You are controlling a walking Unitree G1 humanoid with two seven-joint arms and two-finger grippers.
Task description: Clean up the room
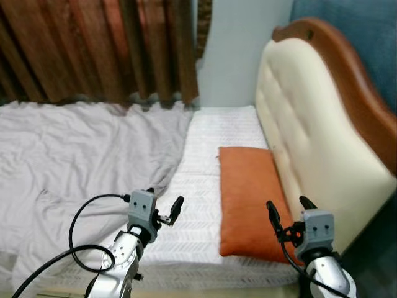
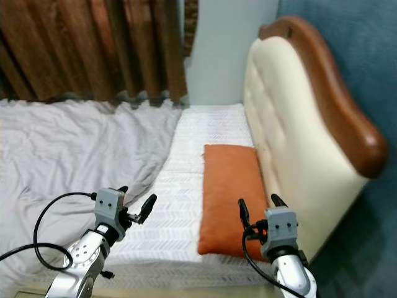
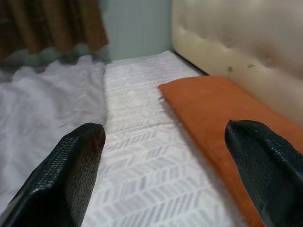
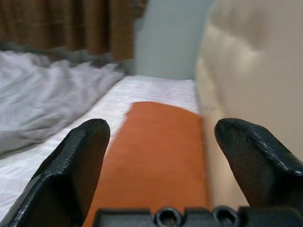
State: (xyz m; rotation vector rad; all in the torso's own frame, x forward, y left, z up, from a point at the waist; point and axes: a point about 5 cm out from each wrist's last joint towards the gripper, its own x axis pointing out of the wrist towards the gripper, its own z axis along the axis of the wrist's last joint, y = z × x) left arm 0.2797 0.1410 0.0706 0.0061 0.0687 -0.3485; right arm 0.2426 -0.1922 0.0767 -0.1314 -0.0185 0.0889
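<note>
Bed with a white chevron-patterned sheet (image 2: pixel 198 161) and a rumpled grey blanket (image 2: pixel 68 155) covering its left part. A flat orange rectangular pillow (image 2: pixel 228 192) lies against the cream padded headboard with brown wooden trim (image 2: pixel 291 124). Brown pleated curtains (image 2: pixel 87 46) hang behind. 2 grippers hover over the near edge, jaws apart: left gripper (image 2: pixel 136 200), right gripper (image 2: pixel 258 207).

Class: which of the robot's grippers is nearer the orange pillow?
Right. The right gripper hovers over the orange pillow's near end; the left gripper is off to its side, above the white sheet.
</note>
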